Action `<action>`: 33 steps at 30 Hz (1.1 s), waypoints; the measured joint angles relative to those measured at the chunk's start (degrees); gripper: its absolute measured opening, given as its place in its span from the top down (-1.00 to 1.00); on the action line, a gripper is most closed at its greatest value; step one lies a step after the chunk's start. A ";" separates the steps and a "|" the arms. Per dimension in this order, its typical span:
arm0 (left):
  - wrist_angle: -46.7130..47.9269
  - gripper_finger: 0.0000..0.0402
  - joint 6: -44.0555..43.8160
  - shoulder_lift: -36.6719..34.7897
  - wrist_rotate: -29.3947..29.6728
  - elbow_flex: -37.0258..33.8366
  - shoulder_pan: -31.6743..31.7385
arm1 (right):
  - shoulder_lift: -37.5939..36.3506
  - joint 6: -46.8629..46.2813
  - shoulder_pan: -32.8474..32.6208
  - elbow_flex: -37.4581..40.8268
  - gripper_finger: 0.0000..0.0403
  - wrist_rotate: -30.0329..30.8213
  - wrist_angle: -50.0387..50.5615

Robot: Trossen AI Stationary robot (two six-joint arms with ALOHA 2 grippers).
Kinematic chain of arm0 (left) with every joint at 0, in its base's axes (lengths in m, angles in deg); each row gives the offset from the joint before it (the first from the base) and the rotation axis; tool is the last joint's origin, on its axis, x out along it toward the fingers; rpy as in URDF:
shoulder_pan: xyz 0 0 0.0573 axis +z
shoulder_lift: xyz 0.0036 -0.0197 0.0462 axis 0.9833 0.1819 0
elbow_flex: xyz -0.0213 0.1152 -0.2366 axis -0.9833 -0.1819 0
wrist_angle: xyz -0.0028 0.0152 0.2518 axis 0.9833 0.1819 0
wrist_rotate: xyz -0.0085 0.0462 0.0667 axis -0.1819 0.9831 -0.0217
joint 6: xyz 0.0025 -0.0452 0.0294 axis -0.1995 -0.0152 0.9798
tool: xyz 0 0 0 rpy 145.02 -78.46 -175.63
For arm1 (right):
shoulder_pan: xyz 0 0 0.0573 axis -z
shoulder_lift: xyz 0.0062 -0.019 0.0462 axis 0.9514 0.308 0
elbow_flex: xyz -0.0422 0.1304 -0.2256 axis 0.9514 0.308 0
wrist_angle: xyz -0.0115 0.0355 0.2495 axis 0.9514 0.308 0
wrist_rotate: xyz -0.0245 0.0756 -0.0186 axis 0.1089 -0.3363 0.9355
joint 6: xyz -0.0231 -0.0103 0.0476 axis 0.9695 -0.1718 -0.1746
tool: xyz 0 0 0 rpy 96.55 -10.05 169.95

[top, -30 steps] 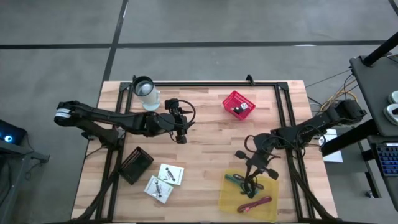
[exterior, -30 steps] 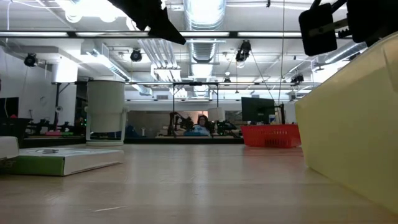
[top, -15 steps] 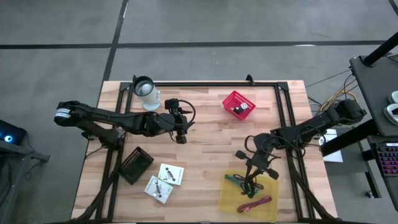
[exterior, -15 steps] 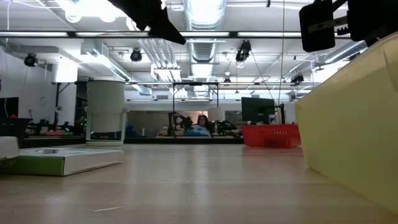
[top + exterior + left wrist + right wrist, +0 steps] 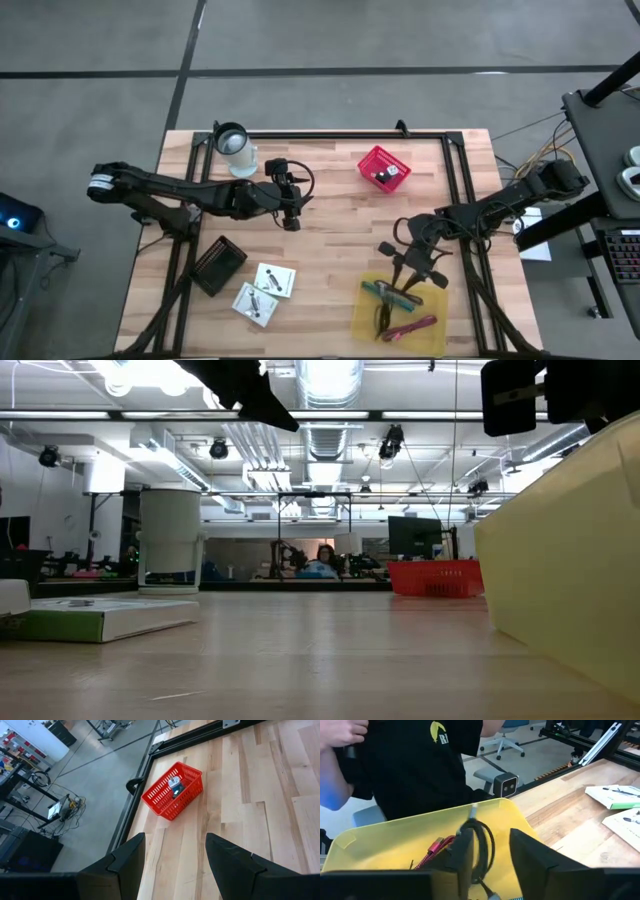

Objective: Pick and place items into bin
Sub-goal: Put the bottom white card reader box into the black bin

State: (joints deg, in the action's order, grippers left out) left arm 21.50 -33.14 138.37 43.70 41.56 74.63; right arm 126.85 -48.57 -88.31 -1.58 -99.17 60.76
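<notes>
**Right gripper.** The right gripper (image 5: 408,279) hangs over the upper edge of the yellow translucent plastic bin (image 5: 360,322), which sits at 5 o'clock on the pale wooden plank surface (image 5: 340,240). Its two dark fingers stand apart and clasp nothing. In the right wrist view the black cable coil (image 5: 481,831) shows in the gap between them, over the bin's interior.

**Task items in the bin.** In the high view the black cable coil is a thin, loose loop with a pale tip at one end, lying inside the bin. A teal bundled cable (image 5: 384,291) lies on a slant near the bin's 12 o'clock edge. A maroon bundled cable (image 5: 411,327) lies toward its 5 o'clock corner. The coil is between the two.

**Task items outside the bin.** Two white square boxes (image 5: 275,280) lie flat at 7 o'clock on the surface, just beside each other, each printed with a small dark mark. An open black rectangular basket (image 5: 218,265) lies beside them at their 9 o'clock.

**Left gripper.** The left gripper (image 5: 291,221) hovers near the centre of the surface, fingers parted and empty. Its wrist view looks toward a red plastic mesh basket (image 5: 384,168) at 1 o'clock, which contains small black and white pieces.

**Other.** A white cup with a black rim (image 5: 232,141) stands at 11 o'clock. A person in a black shirt (image 5: 415,765) is beyond the bin in the right wrist view.
</notes>
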 joint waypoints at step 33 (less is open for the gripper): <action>9.26 0.04 -18.91 0.15 -12.37 0.00 -0.80 | -3.13 13.70 1.66 0.10 0.37 58.24 -7.42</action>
State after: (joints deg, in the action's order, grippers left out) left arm 30.75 -52.05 138.52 31.33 41.56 73.83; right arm 123.72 -34.87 -86.65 -1.48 -40.93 53.35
